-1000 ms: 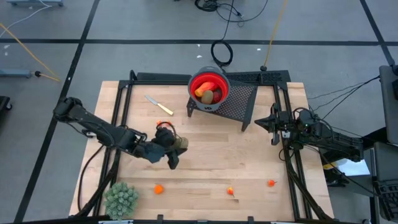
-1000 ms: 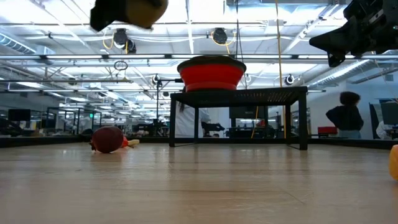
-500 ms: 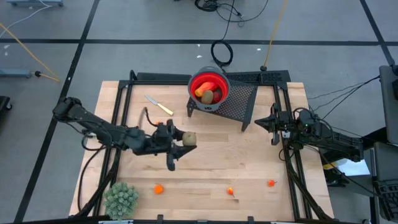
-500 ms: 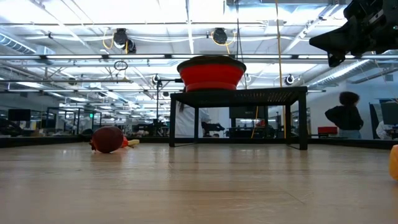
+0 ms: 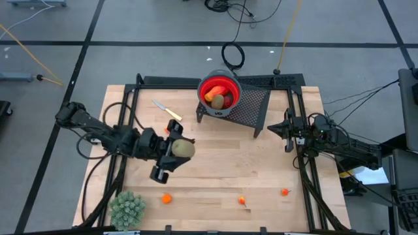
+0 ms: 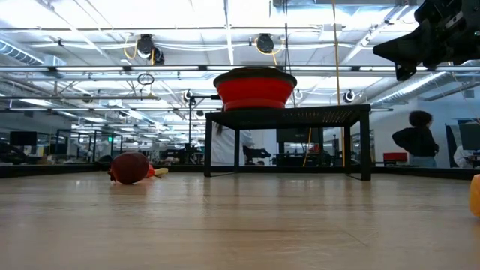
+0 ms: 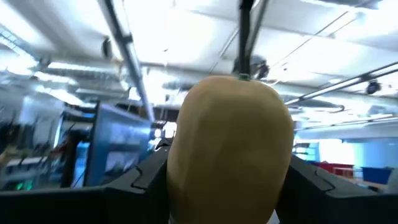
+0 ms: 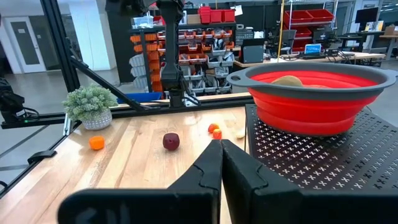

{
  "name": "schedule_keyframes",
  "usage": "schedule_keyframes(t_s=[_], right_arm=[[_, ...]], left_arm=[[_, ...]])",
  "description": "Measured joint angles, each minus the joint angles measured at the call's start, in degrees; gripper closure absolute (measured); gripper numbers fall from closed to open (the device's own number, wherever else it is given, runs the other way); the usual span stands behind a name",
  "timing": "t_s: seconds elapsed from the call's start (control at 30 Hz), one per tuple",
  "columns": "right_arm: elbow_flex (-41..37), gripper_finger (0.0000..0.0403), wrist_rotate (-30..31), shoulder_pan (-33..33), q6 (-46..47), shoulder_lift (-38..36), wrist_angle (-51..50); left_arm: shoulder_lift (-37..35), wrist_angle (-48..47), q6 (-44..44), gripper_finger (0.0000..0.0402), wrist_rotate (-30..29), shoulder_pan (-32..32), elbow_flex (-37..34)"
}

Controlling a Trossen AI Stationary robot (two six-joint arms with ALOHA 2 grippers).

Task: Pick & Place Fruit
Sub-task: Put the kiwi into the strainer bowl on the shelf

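Observation:
My left gripper point(image 5: 177, 151) is shut on a brown kiwi-like fruit point(image 5: 183, 149), high above the table's left middle. The fruit fills the middle of the left wrist view point(image 7: 230, 149). A red bowl point(image 5: 219, 91) with an orange fruit and a brown fruit in it stands on a black mesh stand point(image 5: 255, 108) at the far middle. A dark red round fruit point(image 8: 171, 141) lies on the table and also shows in the low view point(image 6: 131, 168). Tiny orange pieces point(image 5: 166, 198) point(image 5: 242, 200) point(image 5: 285, 192) lie near the front edge. My right gripper point(image 5: 286, 130) is shut and empty, right of the stand. My left gripper pinches the kiwi-like fruit between its two fingers point(image 7: 146, 180), one on each of its opposite sides point(image 7: 177, 168). The fingers slant upward, toward the ceiling. The fruit is lifted clear of the table.
A knife with a yellow handle point(image 5: 167, 109) lies left of the stand. A pale green spiky plant ball point(image 5: 127, 209) stands at the front left corner. A person point(image 6: 416, 142) is in the room beyond the table.
My left gripper has risen with the kiwi-like fruit, out of the top of the low view. It has swung first toward the table's right, then back left, and tipped its fingers upward. The fruit stays in its hold.

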Motion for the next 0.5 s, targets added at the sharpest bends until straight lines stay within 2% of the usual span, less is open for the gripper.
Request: schedule_keyframes(t_s=[0.33, 0.4, 0.5], right_arm=[[0.0, 0.0403, 0.0, 0.0, -0.02, 0.0, 0.0], [0.0, 0.0403, 0.0, 0.0, -0.02, 0.0, 0.0], [0.0, 0.0403, 0.0, 0.0, -0.02, 0.0, 0.0]], left_arm=[[0.0, 1.16, 0.5, 0.0202, 1.14, 0.11, 0.0], [0.0, 1.18, -0.69, 0.0202, -1.54, 0.11, 0.0], [0.0, 1.14, -4.62, 0.0196, -10.21, 0.11, 0.0]])
